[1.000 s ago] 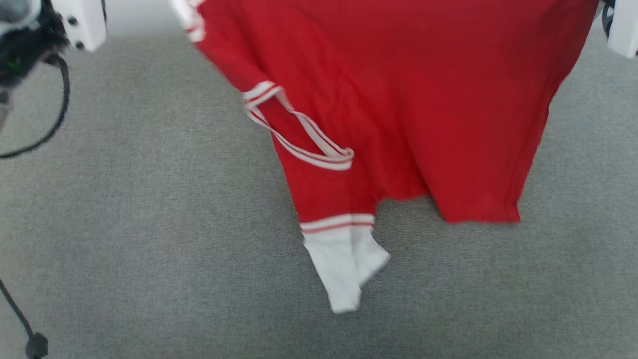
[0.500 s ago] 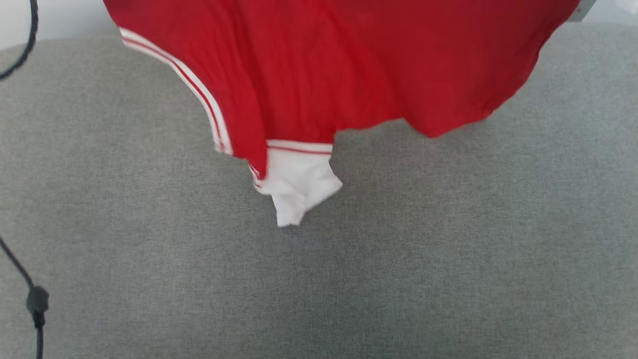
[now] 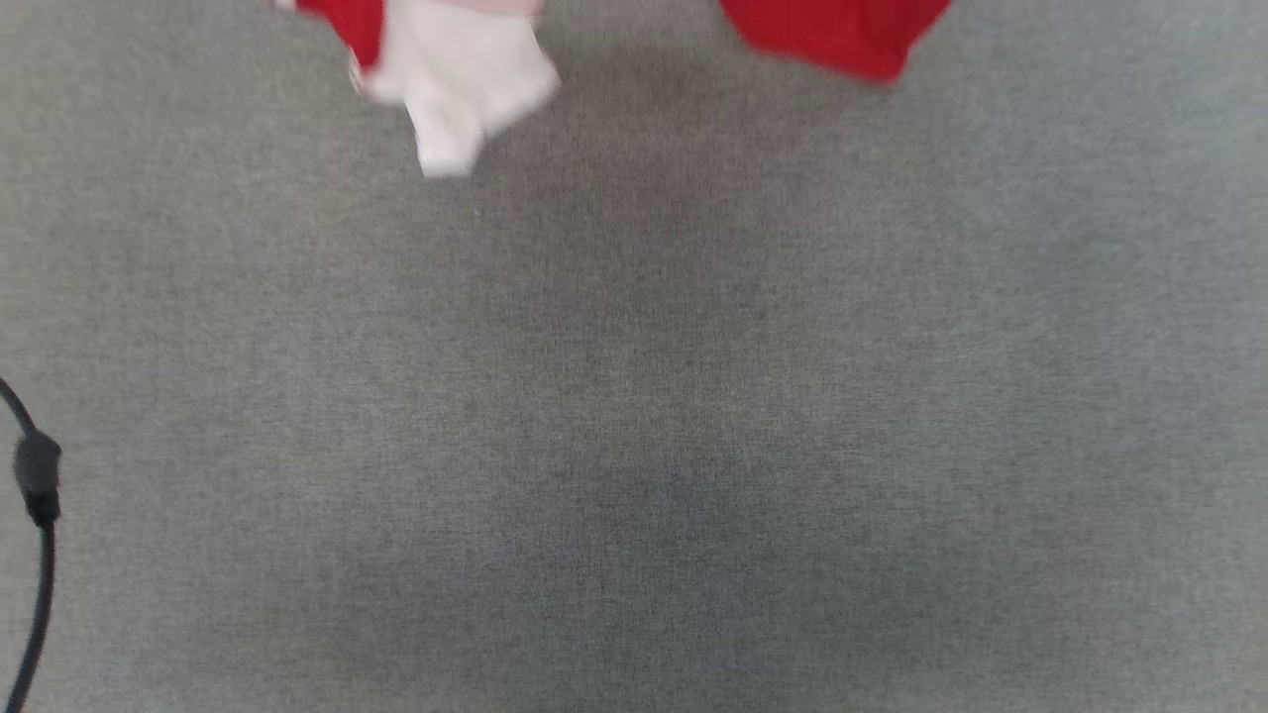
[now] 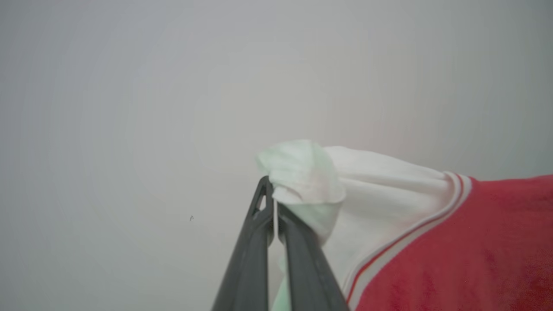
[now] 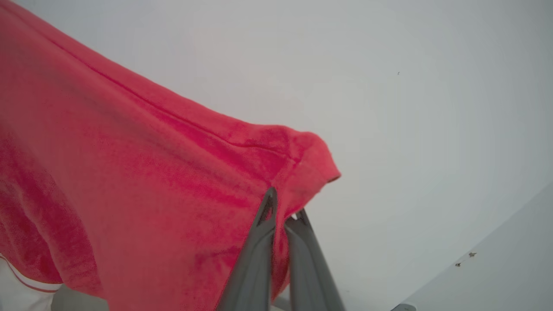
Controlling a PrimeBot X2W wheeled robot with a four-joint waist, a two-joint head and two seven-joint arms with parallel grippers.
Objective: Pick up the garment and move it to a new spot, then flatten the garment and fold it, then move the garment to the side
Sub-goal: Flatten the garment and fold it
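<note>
**Held aloft, waiting for a landing place**

Head view: only the lowest parts of the large red jersey garment with white sleeves (image 3: pixel 832 35) dip in at the top edge. There is a red corner and, to its left, a motion-blurred white sleeve end (image 3: pixel 456 89), both hanging above the grey cloth-covered table (image 3: pixel 634 396). A thin black cable (image 3: pixel 35 485) dangles at the left edge. The body of the garment, its neckline and any print are cut off above the frame.

Left wrist view: the left pincer (image 4: pixel 272 201) is clamped tight on a bunched wad of white sleeve cloth. Striped trim and red jersey run off to the right against a blank pale wall. How deep the cloth sits between the fingers cannot be made out.

Right wrist view: the right pincer (image 5: pixel 285 205) is closed on a seamed red corner, with the cloth draping away to the left. A fold hides the pinch itself, so its firmness is hard to judge.

The step in hand looks like the carry to a new spot. It would go best with both arms travelling together at matched height, keeping the span between them taut. The hanging edge should meet the table first, then the arms draw back so the cloth lays itself out flat. With one grip on a sleeve and the other on a red corner, the garment probably hangs askew, so it will likely need straightening once it is down
</note>
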